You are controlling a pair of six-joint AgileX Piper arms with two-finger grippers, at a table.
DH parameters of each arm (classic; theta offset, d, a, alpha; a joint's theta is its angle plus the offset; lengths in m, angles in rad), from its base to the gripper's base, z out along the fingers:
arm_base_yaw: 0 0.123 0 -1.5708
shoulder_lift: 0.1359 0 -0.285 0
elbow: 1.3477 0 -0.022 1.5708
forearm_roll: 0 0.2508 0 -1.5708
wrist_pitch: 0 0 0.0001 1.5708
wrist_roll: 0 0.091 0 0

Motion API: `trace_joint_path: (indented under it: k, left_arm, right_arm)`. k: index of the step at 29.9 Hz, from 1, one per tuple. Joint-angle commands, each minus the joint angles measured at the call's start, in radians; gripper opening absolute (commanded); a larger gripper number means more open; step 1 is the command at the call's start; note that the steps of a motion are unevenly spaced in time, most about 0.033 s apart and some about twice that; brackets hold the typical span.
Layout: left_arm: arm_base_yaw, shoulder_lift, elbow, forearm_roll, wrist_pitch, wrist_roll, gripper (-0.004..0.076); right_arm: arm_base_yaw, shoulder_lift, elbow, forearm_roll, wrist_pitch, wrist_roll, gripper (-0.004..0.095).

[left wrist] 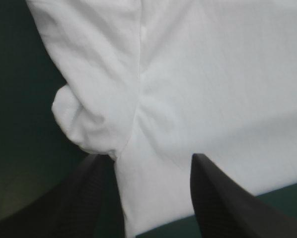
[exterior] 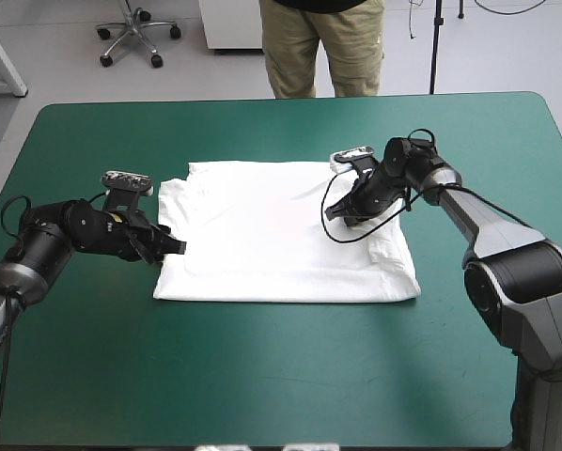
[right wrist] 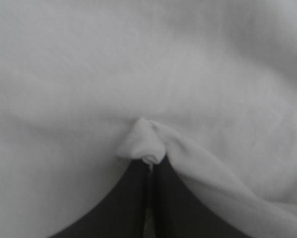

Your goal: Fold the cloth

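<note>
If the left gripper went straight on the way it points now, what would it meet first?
The T-shirt: its side edge lies right between the left gripper's open fingers, the bunched sleeve just ahead. Height above the cloth is unclear.

Teal-green table, grey floor, wheeled chair base

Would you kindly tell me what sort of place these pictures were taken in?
Most likely a robotics lab workbench: a grey-and-black left robot arm and a matching right robot arm reach over a white short-sleeved T-shirt spread on a table with a teal-green cover.
</note>
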Motion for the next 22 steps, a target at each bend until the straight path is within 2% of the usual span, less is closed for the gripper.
trace_joint_path:
  k: [1, 5, 7, 9, 12, 15, 22]
  left_arm:
    - [0.000, -0.028, -0.034, -0.013, -0.056, -0.049, 0.0388]
    - [0.018, -0.028, -0.034, -0.002, -0.131, -0.119, 0.0390]
    - [0.055, -0.025, -0.034, -0.010, -0.178, -0.137, 0.0390]
    - [0.116, -0.016, -0.036, -0.015, -0.213, -0.156, 0.0390]
    - [0.203, 0.022, -0.047, -0.037, -0.202, -0.149, 0.0388]
    - [0.250, 0.078, -0.051, -0.116, -0.182, -0.077, 0.0388]
    - [0.236, 0.218, -0.051, -0.375, -0.188, 0.126, 0.0377]
  right_arm:
    - [0.000, -0.027, -0.023, -0.011, -0.015, -0.008, 0.0177]
    - [0.000, -0.053, -0.023, -0.004, 0.012, -0.014, 0.0390]
    - [0.000, -0.088, -0.023, -0.001, 0.036, -0.014, 0.0425]
    - [0.000, -0.135, -0.023, -0.001, 0.052, -0.019, 0.0426]
    - [0.000, -0.214, -0.023, 0.001, 0.056, -0.019, 0.0426]
    - [0.000, -0.283, -0.023, 0.001, 0.048, -0.019, 0.0426]
    - [0.000, -0.343, -0.023, 0.004, 0.070, -0.019, 0.0422]
